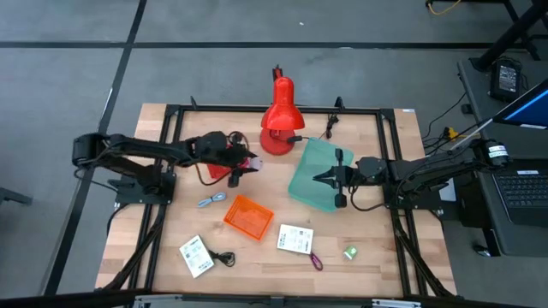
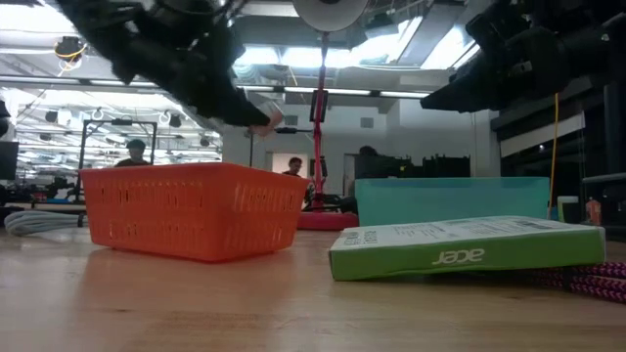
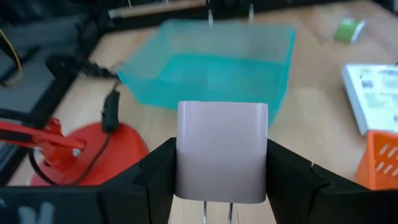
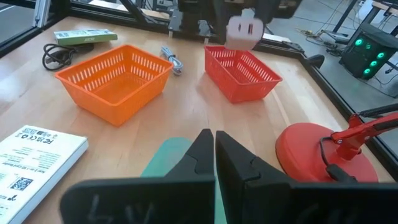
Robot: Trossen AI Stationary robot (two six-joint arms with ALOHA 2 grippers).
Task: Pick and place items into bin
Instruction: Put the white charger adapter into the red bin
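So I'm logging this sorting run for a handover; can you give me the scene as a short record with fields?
left gripper: raised above the red basket, shut on the pale pink block
right gripper: shut, empty, over the teal bin
orange basket: mid-table, looks empty
loose on table: two white boxes, black cable, green piece
red lamp: far side

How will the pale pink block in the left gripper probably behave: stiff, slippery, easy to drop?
The pink block is probably stiff: its flat sides show no denting inside the left gripper. Its smooth, rounded surface looks somewhat slippery, so it might slide if jolted. It fits wholly between the jaws, so it is likely light.
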